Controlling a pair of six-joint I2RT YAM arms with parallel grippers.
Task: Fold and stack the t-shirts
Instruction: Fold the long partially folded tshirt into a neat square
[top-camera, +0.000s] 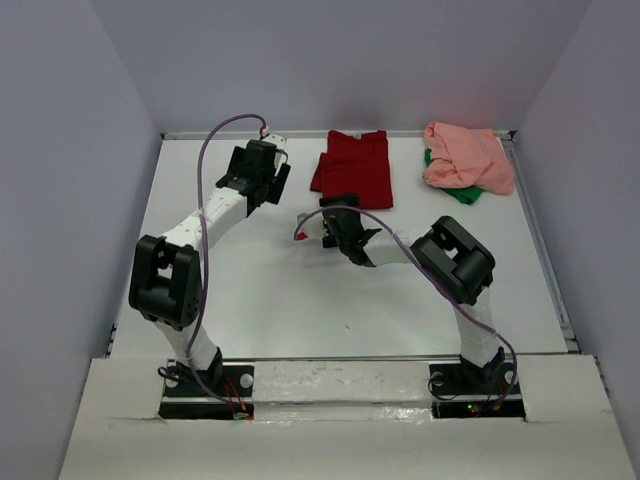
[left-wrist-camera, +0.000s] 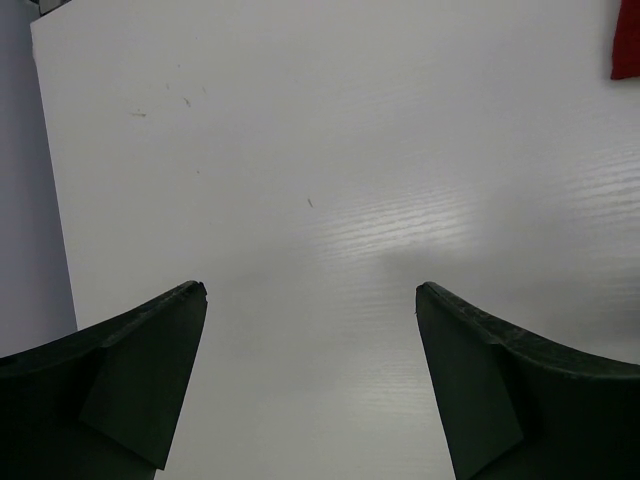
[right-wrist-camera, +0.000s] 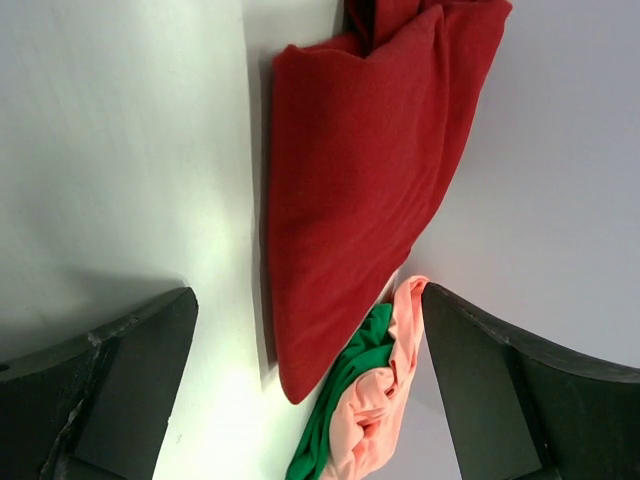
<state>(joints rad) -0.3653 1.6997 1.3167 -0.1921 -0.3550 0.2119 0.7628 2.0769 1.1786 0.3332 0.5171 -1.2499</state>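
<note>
**Dark red t-shirt** (top-camera: 352, 168): lying folded into a rough rectangle at the far middle of the table (top-camera: 300, 310). It is lying flat and well apart from the other cloth.

**Salmon pink t-shirt** (top-camera: 467, 157): lying bunched and unfolded in the far right corner. It is resting on top of the green fabric.

**Green fabric** (top-camera: 460, 193): lying under the pink shirt, with only a strip showing at that shirt's near edge.

**Right gripper** (right-wrist-camera: 308, 290): hanging over the table just near of the red shirt and facing it. Its fingers are standing wide apart and gripping nothing. In the right wrist view the shirt's near edge is showing between them, further off.

**Left gripper** (left-wrist-camera: 310, 288): hanging over bare table to the left of the red shirt, near the far edge. Its fingers are standing wide apart and gripping nothing. Only a red corner is showing at the upper right of the left wrist view.

**Table**: white, with pale walls standing on three sides.

**Purple cables** (top-camera: 204, 160): looping along both arms.
</note>
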